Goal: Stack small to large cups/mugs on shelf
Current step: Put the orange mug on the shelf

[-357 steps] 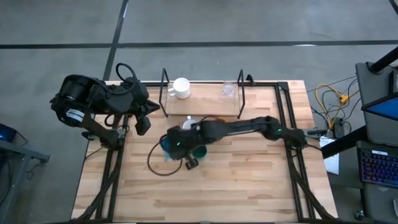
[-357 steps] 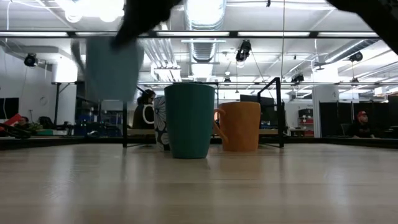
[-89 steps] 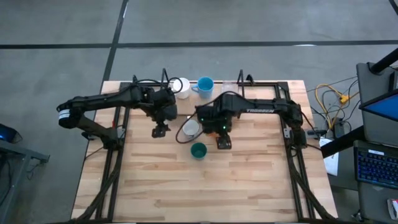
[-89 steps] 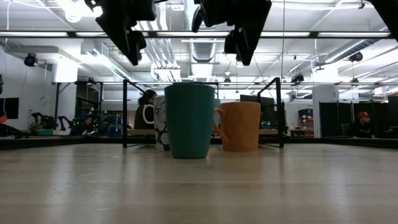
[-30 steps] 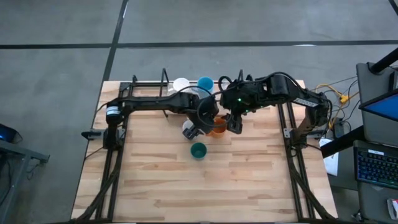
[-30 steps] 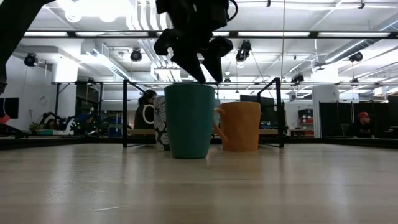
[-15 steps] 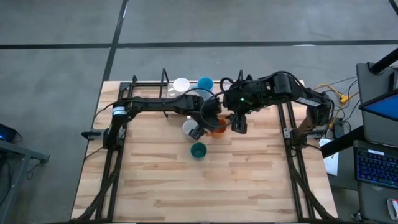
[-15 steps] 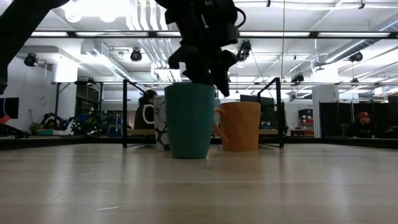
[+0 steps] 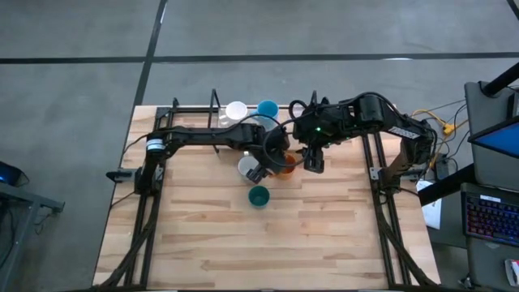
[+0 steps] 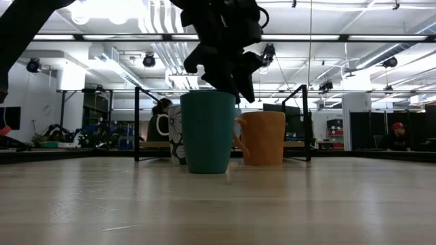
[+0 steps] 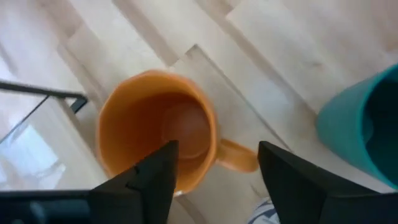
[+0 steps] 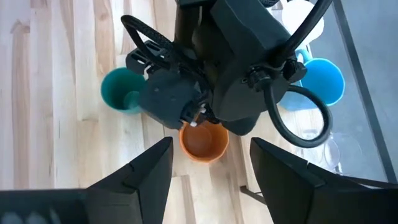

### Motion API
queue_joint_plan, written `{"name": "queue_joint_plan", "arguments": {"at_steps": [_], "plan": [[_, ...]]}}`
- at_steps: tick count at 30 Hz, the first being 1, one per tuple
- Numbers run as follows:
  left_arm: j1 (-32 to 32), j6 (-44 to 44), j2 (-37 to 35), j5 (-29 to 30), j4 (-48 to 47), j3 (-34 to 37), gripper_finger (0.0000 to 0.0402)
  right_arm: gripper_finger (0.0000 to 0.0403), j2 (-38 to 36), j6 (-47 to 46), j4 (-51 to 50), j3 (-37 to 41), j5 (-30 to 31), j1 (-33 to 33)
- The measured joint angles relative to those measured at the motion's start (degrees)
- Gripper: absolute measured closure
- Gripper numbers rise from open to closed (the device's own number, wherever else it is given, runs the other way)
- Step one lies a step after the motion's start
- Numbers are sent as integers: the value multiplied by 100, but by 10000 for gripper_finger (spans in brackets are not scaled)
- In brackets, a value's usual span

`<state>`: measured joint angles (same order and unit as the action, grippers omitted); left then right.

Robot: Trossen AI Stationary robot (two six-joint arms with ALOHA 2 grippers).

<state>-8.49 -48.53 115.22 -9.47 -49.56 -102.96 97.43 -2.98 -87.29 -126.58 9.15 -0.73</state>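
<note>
the left gripper (image 11: 214,171) hangs open right over the orange mug (image 11: 155,127) on the table, one finger above its rim — handle sideways. right gripper (image 12: 208,168) open, farther off.

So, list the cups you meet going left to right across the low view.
White patterned mug behind, mostly hidden → dark teal cup → orange mug.
</note>
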Motion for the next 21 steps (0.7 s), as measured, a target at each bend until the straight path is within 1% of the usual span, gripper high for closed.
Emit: {"name": "queue_joint_plan", "arguments": {"at_steps": [3, 7, 9, 12, 14, 16, 18, 21], "plan": [[0, -169, 0, -71, -34, 79, 240, 195, -20, 0, -44, 0, 17, 0], [0, -147, 42, -48, -8, 138, 317, 195, -58, -60, -68, 0, 128, 0], [0, -7, 98, 58, -37, 142, 352, 195, -66, -94, -90, 0, 144, 0], [5, 96, 142, 190, -17, 107, 384, 195, -70, -105, -92, 0, 146, 0], [4, 169, 144, 218, 11, 96, 390, 195, -70, -109, -98, 0, 144, 0], [4, 266, 141, 273, 99, 98, 386, 195, -74, -126, -114, 0, 144, 0], [4, 363, 139, 444, 91, 87, 372, 195, -87, -128, -128, 0, 144, 0], [4, 548, 131, 674, 75, 63, 335, 195, -108, -129, -131, 0, 146, 26]]}}
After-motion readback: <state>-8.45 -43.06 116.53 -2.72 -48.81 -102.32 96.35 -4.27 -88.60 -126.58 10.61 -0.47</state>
